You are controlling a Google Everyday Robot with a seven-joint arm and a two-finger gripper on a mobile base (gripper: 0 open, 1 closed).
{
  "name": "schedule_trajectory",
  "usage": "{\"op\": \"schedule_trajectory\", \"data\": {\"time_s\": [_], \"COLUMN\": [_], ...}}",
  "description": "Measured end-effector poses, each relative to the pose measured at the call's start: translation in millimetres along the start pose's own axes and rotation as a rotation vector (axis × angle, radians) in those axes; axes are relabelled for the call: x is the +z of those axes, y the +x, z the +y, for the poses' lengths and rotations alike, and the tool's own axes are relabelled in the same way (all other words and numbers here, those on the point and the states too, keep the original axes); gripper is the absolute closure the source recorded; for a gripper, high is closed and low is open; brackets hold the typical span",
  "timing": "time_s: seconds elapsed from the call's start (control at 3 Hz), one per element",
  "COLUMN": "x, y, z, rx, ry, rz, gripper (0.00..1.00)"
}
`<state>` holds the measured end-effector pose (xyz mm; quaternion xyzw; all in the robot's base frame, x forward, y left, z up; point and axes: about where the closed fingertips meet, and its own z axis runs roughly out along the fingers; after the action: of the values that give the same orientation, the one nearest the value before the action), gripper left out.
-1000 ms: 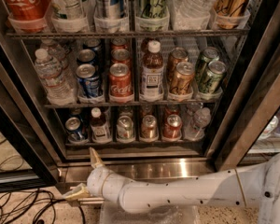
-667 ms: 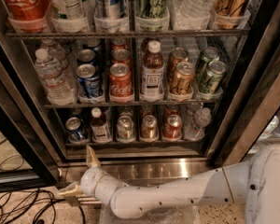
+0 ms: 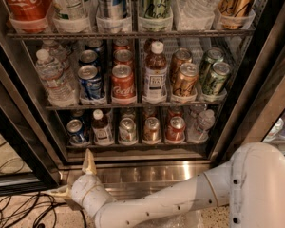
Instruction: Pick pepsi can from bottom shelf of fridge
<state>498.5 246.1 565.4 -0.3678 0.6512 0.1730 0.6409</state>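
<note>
The fridge [image 3: 256, 103] stands open in front of me. On its bottom shelf [image 3: 133, 147] the blue pepsi can [image 3: 76, 129] stands at the far left in a clear tray. Beside it, going right, are a small brown bottle [image 3: 102, 128], a silver can [image 3: 127, 129], one more can [image 3: 151, 128] and a red can [image 3: 175, 128]. My gripper [image 3: 72, 176] is open and empty. It hangs below and in front of the shelf's left end, over the steel base [image 3: 147, 174], a short way under the pepsi can. My white arm [image 3: 190, 201] reaches in from the lower right.
The middle shelf holds water bottles [image 3: 52, 77], blue cans [image 3: 90, 80], red Coca-Cola cans [image 3: 123, 81], a juice bottle [image 3: 155, 72], and bronze and green cans. The black door edge [image 3: 14, 137] stands at the left. Cables [image 3: 19, 212] lie on the floor.
My gripper and wrist have shifted a little to the left, staying low in front of the base. The cans have not moved.
</note>
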Motion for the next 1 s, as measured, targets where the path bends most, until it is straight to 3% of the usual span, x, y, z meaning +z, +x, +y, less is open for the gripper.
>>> {"op": "schedule_trajectory", "data": {"time_s": [0.67, 1.0], "x": [-11.5, -18.0], "y": [10.8, 13.2], "z": [-37.6, -48.9], "rx": [0.062, 0.068], "ry": [0.262, 0.334], "rz": [0.021, 0.017], "gripper": [0.00, 0.00]}}
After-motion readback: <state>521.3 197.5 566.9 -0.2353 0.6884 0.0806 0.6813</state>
